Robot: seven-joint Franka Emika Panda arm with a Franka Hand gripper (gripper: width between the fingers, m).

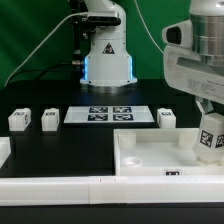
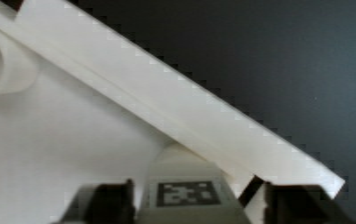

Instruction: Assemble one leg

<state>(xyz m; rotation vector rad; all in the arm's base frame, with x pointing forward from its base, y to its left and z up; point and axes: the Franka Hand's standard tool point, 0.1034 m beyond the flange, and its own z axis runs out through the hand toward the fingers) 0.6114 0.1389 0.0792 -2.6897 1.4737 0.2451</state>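
Exterior view, read from its left. A first spare leg (image 1: 18,119) and a second spare leg (image 1: 50,119) stand near each other on the black table (image 1: 60,150). They are judged to be staged there, clear of the work. The marker board (image 1: 110,114) lies flat at the centre, and a third spare leg (image 1: 166,117) stands just beside it on the right. The white tray (image 1: 140,160) sits nearer, toward the right.

At the far right the gripper (image 1: 207,128) is opening around the leg (image 1: 211,142), which stands upright with its tag facing the camera, in the tray's right far corner.

Wrist view: the leg (image 2: 193,190) is flanked closely by the fingers (image 2: 104,202). The tray wall (image 2: 175,90) runs diagonally beyond it, and a round socket (image 2: 1,70) is partly visible. The opening grip is judged to be leaving the leg in a corner socket — contact with the tray floor cannot be told.
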